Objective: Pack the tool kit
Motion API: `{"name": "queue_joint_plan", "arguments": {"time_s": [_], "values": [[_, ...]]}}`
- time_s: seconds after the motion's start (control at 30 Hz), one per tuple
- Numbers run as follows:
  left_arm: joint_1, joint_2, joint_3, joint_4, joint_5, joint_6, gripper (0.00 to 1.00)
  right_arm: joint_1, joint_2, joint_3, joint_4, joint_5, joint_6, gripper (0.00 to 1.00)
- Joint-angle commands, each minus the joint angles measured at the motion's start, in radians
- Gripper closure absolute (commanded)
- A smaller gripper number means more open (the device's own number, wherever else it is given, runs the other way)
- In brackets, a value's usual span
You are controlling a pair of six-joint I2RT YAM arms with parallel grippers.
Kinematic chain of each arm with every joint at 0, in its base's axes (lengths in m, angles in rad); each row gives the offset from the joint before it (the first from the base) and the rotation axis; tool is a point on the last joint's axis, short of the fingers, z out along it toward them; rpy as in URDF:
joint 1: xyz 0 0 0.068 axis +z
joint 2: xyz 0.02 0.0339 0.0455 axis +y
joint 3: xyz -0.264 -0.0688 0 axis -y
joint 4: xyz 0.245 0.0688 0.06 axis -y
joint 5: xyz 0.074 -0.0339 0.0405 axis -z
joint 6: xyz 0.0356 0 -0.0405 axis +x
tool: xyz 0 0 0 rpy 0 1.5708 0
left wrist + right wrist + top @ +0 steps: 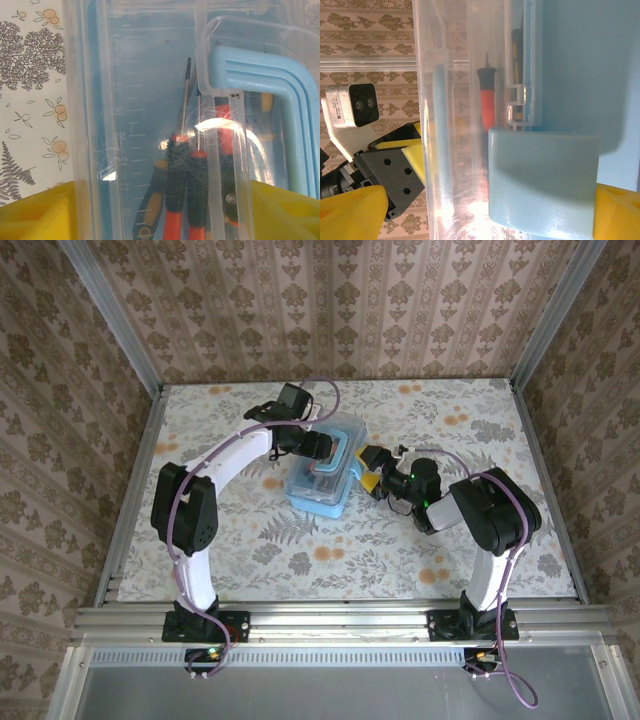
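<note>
Floral tabletop (pixel 300 550) holds the case (pixel 322 480) mid-scene, screwdrivers (pixel 180 200) inside under its clear lid (pixel 150 75); my left end effector (pixel 330 452) grips its sides, my right end effector (pixel 368 472) stands open around the blue latch (pixel 542 180), which I judge needs pressing shut.

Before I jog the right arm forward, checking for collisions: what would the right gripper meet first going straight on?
The tool kit case: its clear wall and light-blue part lie directly ahead of the open right gripper, probably very close; depth is unclear.
</note>
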Motion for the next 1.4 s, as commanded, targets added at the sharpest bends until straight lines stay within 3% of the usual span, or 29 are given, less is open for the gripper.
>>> {"name": "queue_joint_plan", "arguments": {"time_s": [0.0, 0.3, 0.73, 1.37], "values": [[-0.024, 0.122, -0.068, -0.144, 0.080, -0.039, 0.61, 0.001, -0.029, -0.002, 0.047, 0.030, -0.013, 0.00], [-0.028, 0.122, -0.067, -0.147, 0.075, -0.036, 0.61, 0.000, 0.035, 0.012, 0.044, 0.028, -0.006, 0.05], [-0.028, 0.121, -0.064, -0.148, 0.077, -0.032, 0.63, 0.002, 0.045, 0.030, 0.038, 0.025, -0.011, 0.41], [-0.028, 0.121, -0.063, -0.147, 0.080, -0.028, 0.64, 0.002, 0.094, 0.053, 0.028, 0.020, -0.004, 0.48]]}}
